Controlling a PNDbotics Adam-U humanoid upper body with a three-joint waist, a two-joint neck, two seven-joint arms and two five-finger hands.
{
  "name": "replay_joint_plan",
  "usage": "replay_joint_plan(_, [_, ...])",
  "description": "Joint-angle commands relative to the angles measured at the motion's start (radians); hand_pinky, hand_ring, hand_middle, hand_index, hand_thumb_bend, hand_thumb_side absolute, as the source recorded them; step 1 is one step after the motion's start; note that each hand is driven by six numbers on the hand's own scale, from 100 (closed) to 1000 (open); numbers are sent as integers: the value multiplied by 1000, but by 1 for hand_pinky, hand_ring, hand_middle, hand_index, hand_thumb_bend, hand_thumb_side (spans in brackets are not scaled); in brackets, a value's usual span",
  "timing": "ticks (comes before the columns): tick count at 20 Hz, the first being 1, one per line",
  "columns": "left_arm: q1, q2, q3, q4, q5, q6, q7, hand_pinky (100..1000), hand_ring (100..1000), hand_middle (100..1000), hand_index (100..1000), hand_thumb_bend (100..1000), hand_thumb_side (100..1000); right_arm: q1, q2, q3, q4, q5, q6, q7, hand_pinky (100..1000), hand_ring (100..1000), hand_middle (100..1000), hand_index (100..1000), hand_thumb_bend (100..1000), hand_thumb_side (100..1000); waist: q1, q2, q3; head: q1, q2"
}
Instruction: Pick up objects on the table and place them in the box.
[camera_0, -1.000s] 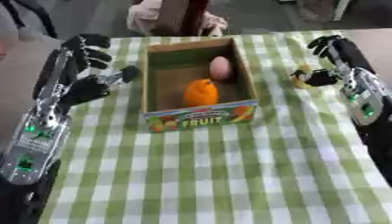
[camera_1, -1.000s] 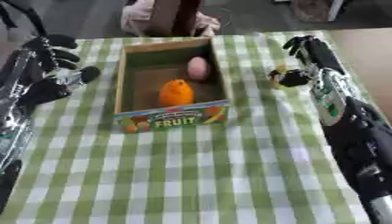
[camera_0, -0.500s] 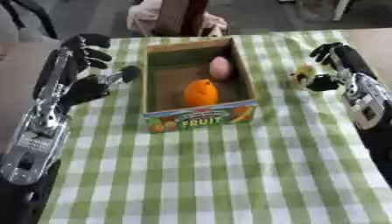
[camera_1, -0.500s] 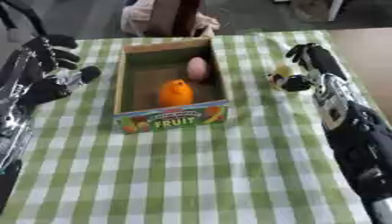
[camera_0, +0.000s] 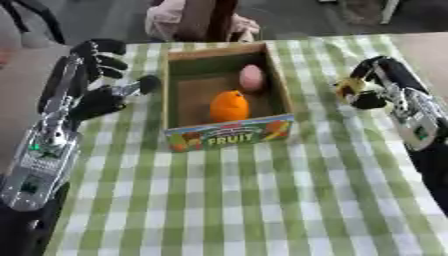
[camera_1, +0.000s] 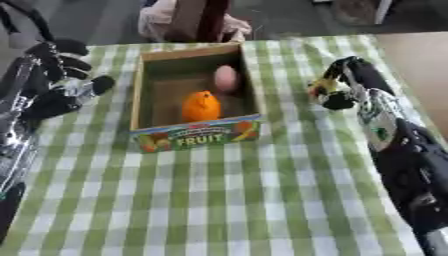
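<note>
Green-and-white checked cloth (camera_0: 262, 200), covering the table.

Item: cardboard box (camera_0: 171, 95), printed "FRUIT" on its near wall, standing between the two hands. Inside it, an orange fruit (camera_0: 229, 105) towards the near wall and a pale pink egg-shaped thing (camera_0: 252, 78) behind it.

Item: right hand (camera_1: 350, 82), on the far side of the box from the left hand, near the box's right wall but clear of it. Its fingers are curled round a small yellowish object (camera_1: 322, 88), too small to name, between thumb and fingers. A second ago that hand was further out from the box and the yellow object already showed at its fingers; since then it has begun closing on the object and drawn in towards the box. I judge the pick-up under way and the carry not yet begun.

Item: left hand (camera_0: 92, 75), just outside the box's left wall, fingers spread and relaxed, holding nothing. It has barely shifted in the last second.

Remaining work, as I judge it: finish the pick-up, bring the right hand over the box's open top, beyond the right wall, and release. The wall's rim is the thing to clear; a low approach could catch it or nudge the box.
</note>
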Motion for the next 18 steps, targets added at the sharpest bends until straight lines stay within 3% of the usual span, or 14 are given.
replay_joint_plan(1, [-12, 26, 11, -13, 4, 1, 3, 635, 627, 655, 723, 846, 340, -15, -13, -1, -4, 14, 2, 16, 657, 660, 588, 519, 374, 100, -1, -18, 0, 4, 3])
replay_joint_plan(9, [-12, 26, 11, -14, 5, 1, 3, 636, 627, 655, 723, 847, 340, -17, -14, -7, -27, 24, 28, -59, 634, 616, 519, 259, 153, 100, -1, -19, 0, 4, 3])
replay_joint_plan(18, [-12, 26, 11, -14, 5, 1, 3, 635, 627, 655, 722, 845, 340, -30, -16, -1, -102, -20, 29, -118, 624, 601, 499, 230, 150, 100, -2, -20, 0, 4, 4])
